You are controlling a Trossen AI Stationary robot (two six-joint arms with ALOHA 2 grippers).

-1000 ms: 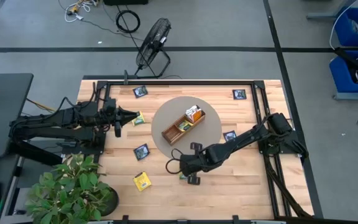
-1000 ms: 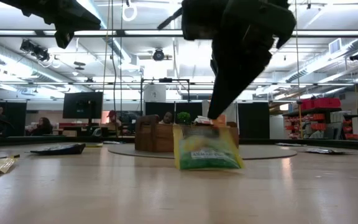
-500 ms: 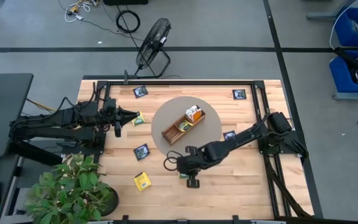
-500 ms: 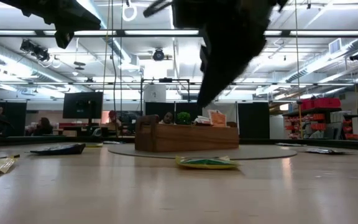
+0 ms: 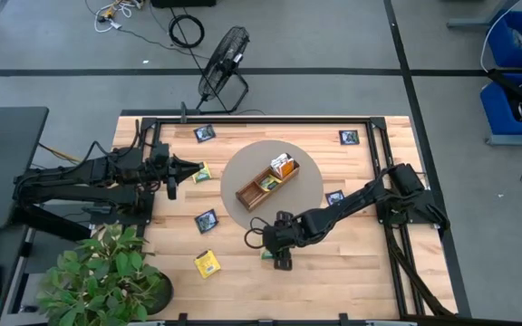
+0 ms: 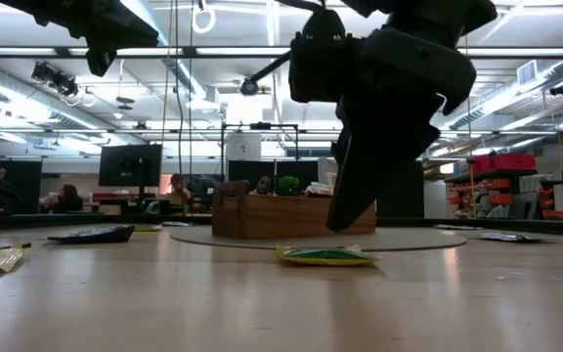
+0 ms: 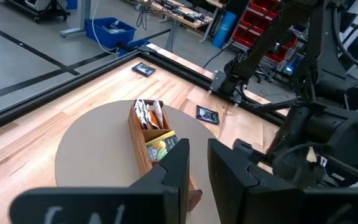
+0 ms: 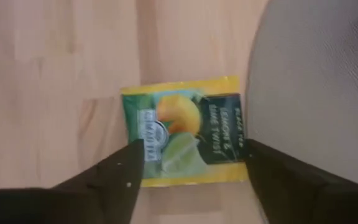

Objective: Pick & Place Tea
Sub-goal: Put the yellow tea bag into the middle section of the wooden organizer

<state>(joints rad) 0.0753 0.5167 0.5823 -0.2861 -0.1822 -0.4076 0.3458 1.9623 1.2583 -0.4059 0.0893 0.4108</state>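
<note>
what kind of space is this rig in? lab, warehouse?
Likely a robotics lab in an open industrial workspace. The low view shows a high ceiling with strip lights and people at monitors behind the table. The left wrist view shows red parts racks and blue bins.

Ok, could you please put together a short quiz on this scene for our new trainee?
1. True or false: the green-and-yellow packet below the right tool stands on its edge.
2. What does the wooden tray sit on? A: bare table wood. B: the round grey mat. C: a blue bin.
3. Fill in: while the left tool waits at the table's left side, the right tool's fingers are ___ on either side of the packet.

Key: 1. False, it lies flat on the table. 2. B. 3. Open.
</note>
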